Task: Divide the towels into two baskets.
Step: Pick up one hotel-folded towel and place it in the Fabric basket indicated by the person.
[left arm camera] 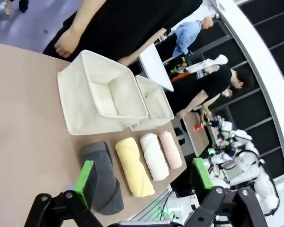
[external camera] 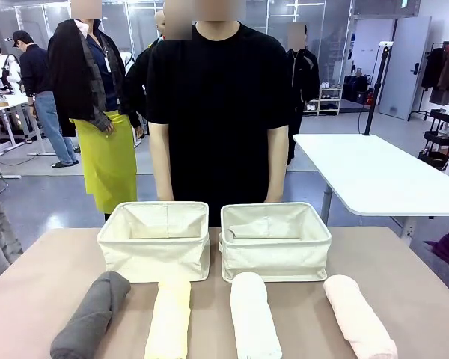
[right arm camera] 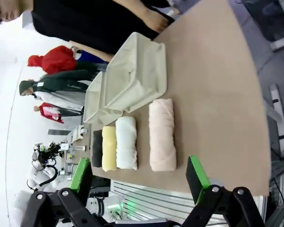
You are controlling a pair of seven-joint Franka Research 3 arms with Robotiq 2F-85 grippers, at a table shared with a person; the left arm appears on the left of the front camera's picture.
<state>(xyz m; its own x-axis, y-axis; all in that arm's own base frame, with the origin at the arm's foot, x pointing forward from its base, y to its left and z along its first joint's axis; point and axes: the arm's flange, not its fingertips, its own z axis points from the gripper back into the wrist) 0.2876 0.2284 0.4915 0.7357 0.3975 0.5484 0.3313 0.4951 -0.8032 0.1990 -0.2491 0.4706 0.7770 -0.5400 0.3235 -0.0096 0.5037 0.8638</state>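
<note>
While all four rolled towels lie on the worktop [external camera: 37, 284] and both baskets stand empty, I judge the task to be at its first step, with nothing sorted yet.

Row along the near edge: dark grey towel [external camera: 90, 318], tilted slightly; pale yellow towel [external camera: 168, 321]; white towel [external camera: 254, 318]; pale pink towel [external camera: 359, 318], angled outward. Their far ends point toward the baskets.

Behind the row stand the left basket [external camera: 153, 258] and the right basket [external camera: 277, 262], side by side and nearly touching, open tops up. A person [external camera: 217, 112] stands at the far edge with arms down.

Left tool [left arm camera: 144, 176]: jaws wide, holding nothing, raised above the worktop, the dark grey towel nearest it.
Right tool [right arm camera: 138, 174]: jaws wide, holding nothing, raised above the worktop, the pale pink towel nearest it.

Next move, as a judgement: each tool descends on its nearest outer roll, jaws straddling the roll across its width at mid-length. Terry is soft, so the close must be firm or the roll may sag or unwind. The lift must clear the folded rim before release. Two rolls per basket seems the likely split.
</note>
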